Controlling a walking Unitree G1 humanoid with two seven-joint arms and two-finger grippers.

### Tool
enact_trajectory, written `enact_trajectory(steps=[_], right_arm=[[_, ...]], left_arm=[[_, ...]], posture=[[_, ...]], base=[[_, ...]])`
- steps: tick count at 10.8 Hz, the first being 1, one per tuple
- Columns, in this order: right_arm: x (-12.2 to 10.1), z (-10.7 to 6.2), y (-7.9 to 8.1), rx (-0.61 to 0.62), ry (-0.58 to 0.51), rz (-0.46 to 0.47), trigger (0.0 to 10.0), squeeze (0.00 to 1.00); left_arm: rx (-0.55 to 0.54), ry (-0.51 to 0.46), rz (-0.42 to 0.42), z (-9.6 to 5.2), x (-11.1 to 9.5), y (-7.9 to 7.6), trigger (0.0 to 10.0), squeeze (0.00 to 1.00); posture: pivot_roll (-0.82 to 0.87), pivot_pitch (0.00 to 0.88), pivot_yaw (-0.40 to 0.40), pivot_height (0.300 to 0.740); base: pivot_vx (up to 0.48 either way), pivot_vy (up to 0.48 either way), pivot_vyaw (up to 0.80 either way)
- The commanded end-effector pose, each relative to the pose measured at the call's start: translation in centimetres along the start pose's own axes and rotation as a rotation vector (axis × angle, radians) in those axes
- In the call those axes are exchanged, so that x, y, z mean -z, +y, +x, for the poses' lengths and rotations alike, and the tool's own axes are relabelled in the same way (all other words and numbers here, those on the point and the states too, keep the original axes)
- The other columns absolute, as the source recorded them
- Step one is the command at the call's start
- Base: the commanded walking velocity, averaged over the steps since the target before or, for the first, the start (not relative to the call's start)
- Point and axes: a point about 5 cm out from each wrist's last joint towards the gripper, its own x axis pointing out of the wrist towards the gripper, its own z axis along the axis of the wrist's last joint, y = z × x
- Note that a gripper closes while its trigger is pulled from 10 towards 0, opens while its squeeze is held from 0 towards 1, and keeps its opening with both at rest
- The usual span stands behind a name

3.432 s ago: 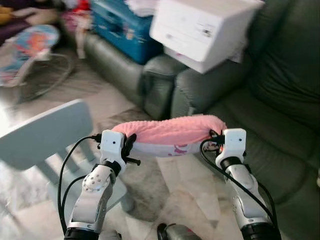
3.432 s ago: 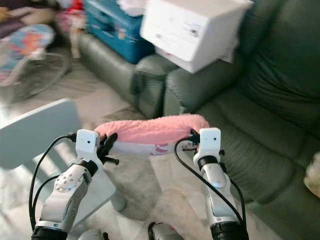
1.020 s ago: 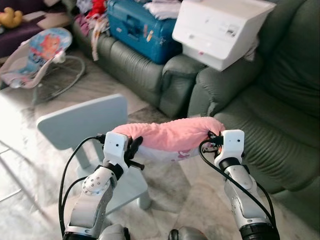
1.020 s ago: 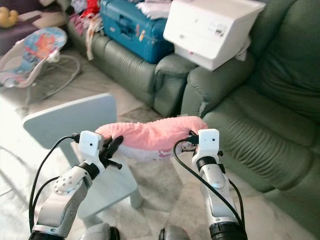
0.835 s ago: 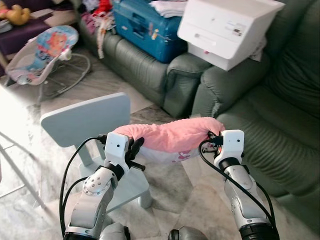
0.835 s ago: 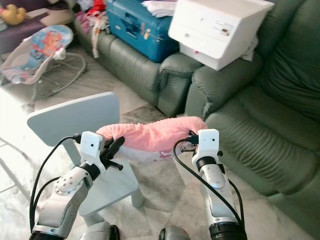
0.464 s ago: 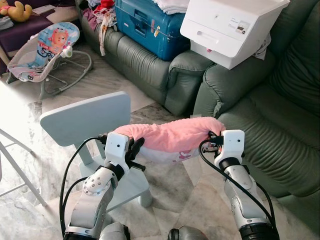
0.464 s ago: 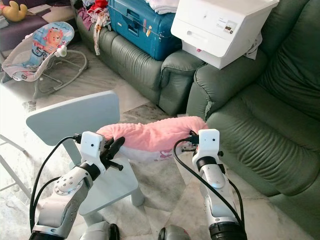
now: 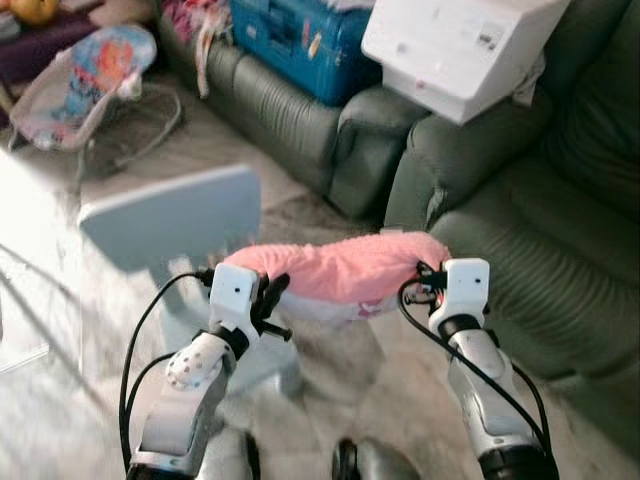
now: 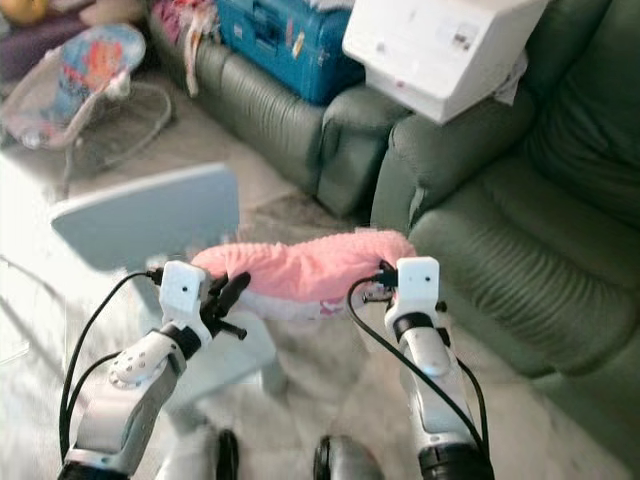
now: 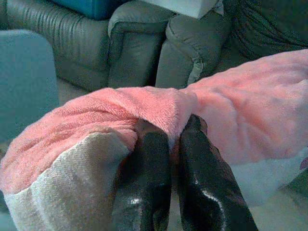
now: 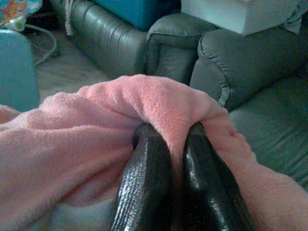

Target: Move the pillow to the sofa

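Pink pillow (image 9: 345, 273) held in air between my two hands, above floor, just short of green sofa (image 9: 560, 250) seat edge. My left hand (image 11: 174, 139) pinching fold at one end; my right hand (image 12: 179, 139) pinching other end. Pale blue chair (image 9: 175, 215) below-left. White box (image 9: 455, 45) on sofa arm.

View: tilted further down than 0.5 s ago, blurred
Sofa (image 9: 520, 260): slightly higher, at 3 o'clock
Chair (image 9: 170, 215): slightly higher, at 9 o'clock
Bouncer (image 9: 85, 75): higher, toward 11 o'clock
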Motion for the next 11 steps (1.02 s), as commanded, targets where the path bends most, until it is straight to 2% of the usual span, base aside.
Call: enact_trajectory(steps=[1,5,8,9,11], right_arm=[[0.1,-0.1,-0.3,0.009,0.003,0.003,10.0,0.0],[0.2,-0.1,-0.3,0.015,0.006,0.0,10.0,0.0],[0.1,0.1,-0.4,0.02,0.002,0.005,10.0,0.0],[0.1,0.2,-0.4,0.021,0.006,0.005,10.0,0.0],[0.1,0.2,-0.4,0.02,0.01,0.005,10.0,0.0]], left_arm=[[0.032,-0.015,0.006,0.1,-0.4,-0.5,10.0,0.0],[0.038,-0.012,0.008,0.1,-0.4,-0.6,10.0,0.0],[0.012,-0.024,0.03,0.3,-0.6,-0.3,10.0,0.0],[-0.008,-0.034,0.044,0.4,-0.8,0.1,10.0,0.0],[-0.094,-0.084,0.147,0.7,-1.5,1.3,10.0,0.0]], posture=[[0.0,0.07,-0.056,0.74],[0.0,0.07,-0.056,0.74],[0.0,0.069,-0.055,0.74],[0.0,0.069,-0.055,0.74],[0.0,0.069,-0.057,0.74]], base=[[-0.33,0.0,0.0],[-0.314,0.0,0.0],[0.0,0.0,0.0],[0.0,0.0,-0.53],[0.0,0.0,-0.8]])
